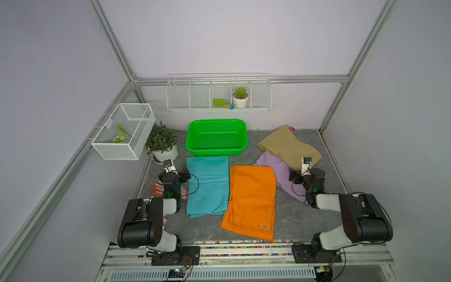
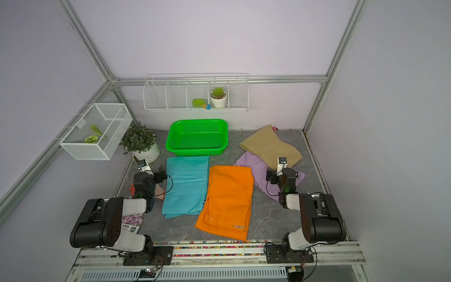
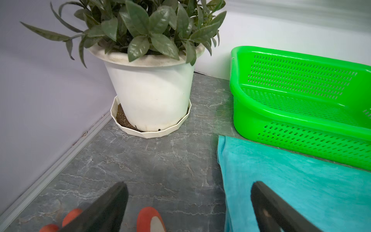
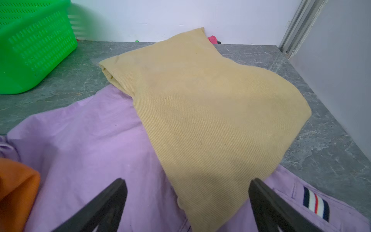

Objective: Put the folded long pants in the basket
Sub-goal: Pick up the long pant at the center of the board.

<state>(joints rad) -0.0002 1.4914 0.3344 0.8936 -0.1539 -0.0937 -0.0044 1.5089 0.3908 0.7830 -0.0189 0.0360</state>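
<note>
**While both grippers hang wide open and empty, all four pants sit outside the basket**

Since nothing's grabbed yet, here's a quick rundown. Left gripper [image 3: 188,185] has its jaws spread all the way with nothing between them. It hangs over the grey table [image 3: 160,160] right at the side edge of the teal pants [image 3: 291,190], with an orange-fingered work glove [image 3: 150,219] below it. Right gripper [image 4: 186,181] is just as wide and just as empty. It's over the lilac pants [image 4: 90,140], pointed at the near end of the tan pants [image 4: 200,110], which lie across the lilac pair. Orange pants [image 1: 251,200] lie right alongside the teal ones. Green basket [image 1: 216,151] stands just past the teal pair, at the back, with nothing in it.

Handling, my guess: it's all light, limp cloth, so pinching only the top layer would just peel the fold open. I'd bite a folded edge through every layer, ideally one gripper per end. Tan looks like thicker twill, so it probably holds its shape best, and it has to come off before the lilac.

Writing: none I can read. Lilac pair has a small navy, white and red striped tag [image 4: 316,202], no letters. A flower-print packet [image 2: 133,221] by the left arm has print too small to make out.
</note>
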